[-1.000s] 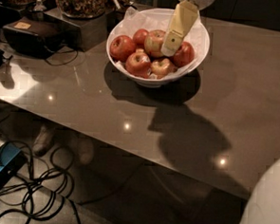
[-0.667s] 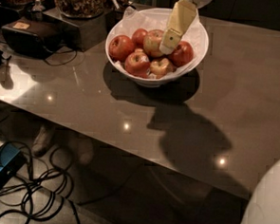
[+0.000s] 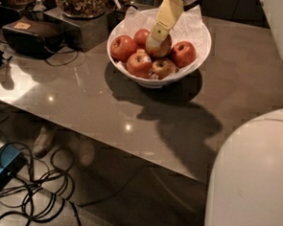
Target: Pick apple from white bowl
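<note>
The white bowl (image 3: 156,81), lined with crinkled white paper, stands at the back of the grey table and holds several apples. The apple (image 3: 164,47), mottled red and yellow-green, lies in the middle of the pile. My gripper (image 3: 154,40), pale yellow, reaches down from the top edge and its tip hovers above the left side of that apple, partly covering it. Deep red apples (image 3: 123,47) lie around it, and a smaller yellowish apple (image 3: 164,67) sits in front.
A black box (image 3: 33,34) with a cable sits at the table's left. Jars of nuts or grains (image 3: 81,0) stand behind it. Cables and a blue device (image 3: 1,168) lie on the floor. My white body (image 3: 252,179) fills the lower right.
My gripper has moved a little to the left above the mottled apple in the middle. The bowl and apples have not moved.
</note>
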Action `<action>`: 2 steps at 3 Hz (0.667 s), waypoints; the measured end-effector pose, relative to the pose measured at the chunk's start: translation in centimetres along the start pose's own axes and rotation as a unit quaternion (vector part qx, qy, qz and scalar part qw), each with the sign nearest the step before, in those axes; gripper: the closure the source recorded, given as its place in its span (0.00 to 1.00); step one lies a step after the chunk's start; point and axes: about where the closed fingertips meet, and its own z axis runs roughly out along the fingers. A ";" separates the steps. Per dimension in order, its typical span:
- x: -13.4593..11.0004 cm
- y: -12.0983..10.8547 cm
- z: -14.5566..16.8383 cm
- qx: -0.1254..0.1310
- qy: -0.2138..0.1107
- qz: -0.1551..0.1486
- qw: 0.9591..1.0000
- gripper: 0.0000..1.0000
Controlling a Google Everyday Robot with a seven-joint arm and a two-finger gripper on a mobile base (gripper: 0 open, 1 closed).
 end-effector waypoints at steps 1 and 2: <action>-0.9 -1.0 0.7 -0.005 -0.009 0.001 1.000 0.00; -1.1 -1.8 1.4 -0.008 -0.014 0.005 1.000 0.00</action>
